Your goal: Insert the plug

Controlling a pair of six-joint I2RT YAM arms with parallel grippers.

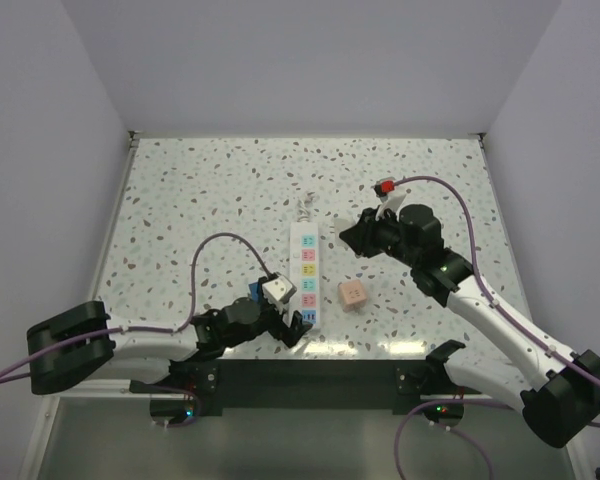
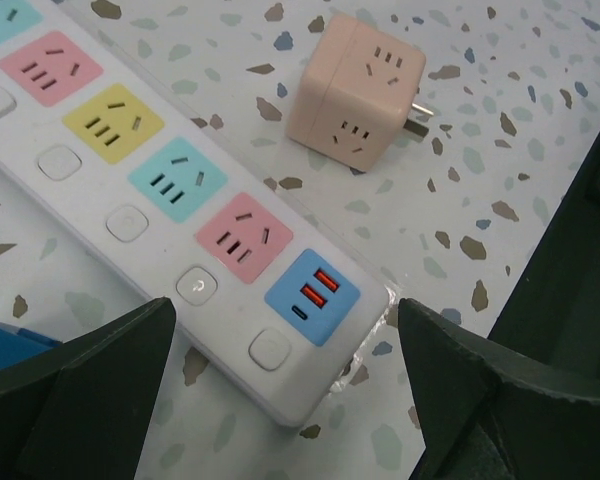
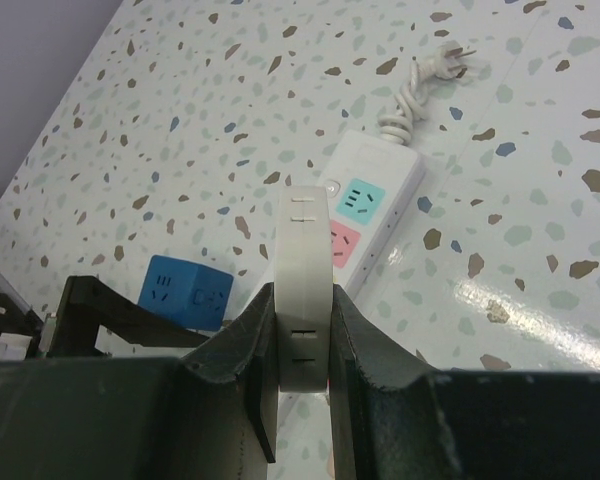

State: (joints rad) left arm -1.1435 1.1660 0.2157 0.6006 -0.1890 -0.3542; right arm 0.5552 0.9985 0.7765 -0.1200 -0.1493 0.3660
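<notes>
right gripper (image 3: 305, 312) clamped on white plug (image 3: 305, 225) | power strip (image 1: 305, 272) near, at its 8 o'clock in the top view — long axis 12–6 | left gripper (image 2: 285, 330) spread wide over the 6 o'clock end — right arm likely inserts

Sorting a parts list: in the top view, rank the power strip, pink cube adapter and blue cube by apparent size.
1. power strip, clearly largest.
2. pink cube adapter.
3. blue cube: mostly hidden by the left arm, so its rank is unsure.
</notes>
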